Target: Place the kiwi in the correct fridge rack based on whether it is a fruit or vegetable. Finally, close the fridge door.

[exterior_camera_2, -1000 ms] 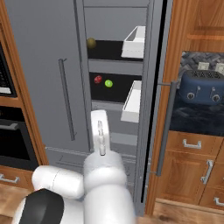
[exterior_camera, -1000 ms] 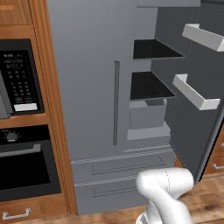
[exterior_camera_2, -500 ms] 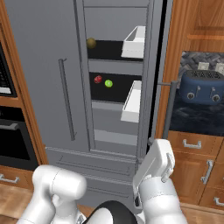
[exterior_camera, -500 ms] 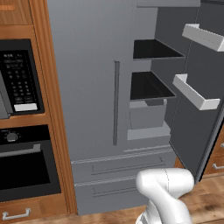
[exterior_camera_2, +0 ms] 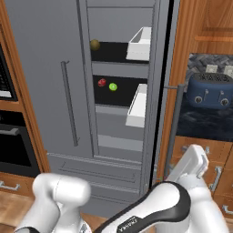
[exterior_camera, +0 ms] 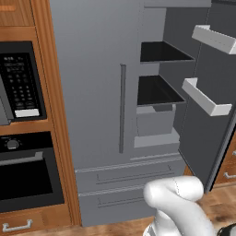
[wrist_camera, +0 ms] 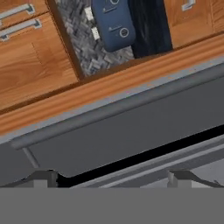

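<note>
The kiwi (exterior_camera_2: 113, 87), a tiny lime-green ball, lies on the fridge rack (exterior_camera_2: 125, 94), the lower black shelf, just right of a small red ball (exterior_camera_2: 102, 83). From the left base view the same fridge rack (exterior_camera: 154, 92) looks bare. The fridge door (exterior_camera: 203, 138) stands wide open, seen edge-on (exterior_camera_2: 152, 100) from the right. My gripper (wrist_camera: 111, 180) is open with nothing between its fingertips (wrist_camera: 43, 178), close to the door's grey outer face and long handle (wrist_camera: 122, 109). My white hand (exterior_camera_2: 193, 163) is low, right of the door edge.
A dull yellow-brown ball (exterior_camera_2: 94, 44) sits on the upper shelf. White door bins (exterior_camera: 205, 97) jut from the open door. A blue toaster (exterior_camera_2: 211, 91) stands on the dark counter to the right, above wooden drawers. A microwave (exterior_camera: 20, 83) and oven are on the left.
My arm has swung from in front of the fridge to the right, bringing the hand beside the open door's edge. The kiwi and the door have not moved.
</note>
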Controlling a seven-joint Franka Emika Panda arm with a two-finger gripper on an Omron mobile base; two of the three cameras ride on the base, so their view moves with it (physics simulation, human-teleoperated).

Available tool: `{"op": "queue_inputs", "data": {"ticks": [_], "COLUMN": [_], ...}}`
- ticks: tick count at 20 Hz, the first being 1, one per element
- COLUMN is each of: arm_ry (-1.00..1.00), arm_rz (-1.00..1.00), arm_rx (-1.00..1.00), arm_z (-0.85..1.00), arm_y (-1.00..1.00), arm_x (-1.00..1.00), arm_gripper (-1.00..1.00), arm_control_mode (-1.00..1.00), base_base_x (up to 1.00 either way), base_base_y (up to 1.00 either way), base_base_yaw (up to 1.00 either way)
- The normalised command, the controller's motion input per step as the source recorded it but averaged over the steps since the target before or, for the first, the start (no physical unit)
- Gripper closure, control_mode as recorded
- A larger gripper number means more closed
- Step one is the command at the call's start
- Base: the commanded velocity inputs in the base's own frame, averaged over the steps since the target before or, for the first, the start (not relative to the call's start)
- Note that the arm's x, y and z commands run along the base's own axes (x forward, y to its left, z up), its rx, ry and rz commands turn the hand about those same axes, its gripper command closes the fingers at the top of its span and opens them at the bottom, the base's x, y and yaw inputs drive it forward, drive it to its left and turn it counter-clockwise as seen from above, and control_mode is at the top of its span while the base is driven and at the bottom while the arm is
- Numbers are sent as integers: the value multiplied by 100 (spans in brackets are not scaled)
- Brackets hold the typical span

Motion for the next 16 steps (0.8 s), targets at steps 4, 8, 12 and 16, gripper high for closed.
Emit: {"op": "queue_inputs", "data": {"ticks": [4, 8, 12, 16], "arm_ry": [0, 0, 1, 0], "arm_rz": [16, 18, 14, 12], "arm_rx": [0, 0, -1, -2], "arm_z": [-49, -32, -14, -11], "arm_y": [-37, -2, 12, 2], "arm_x": [83, 63, 67, 59], "arm_gripper": [-100, -100, -100, -100], "arm_control_mode": [-100, -100, -100, -100], "base_base_x": [0, 0, 0, 0], "base_base_y": [0, 0, 0, 0], "base_base_yaw": [0, 0, 0, 0]}}
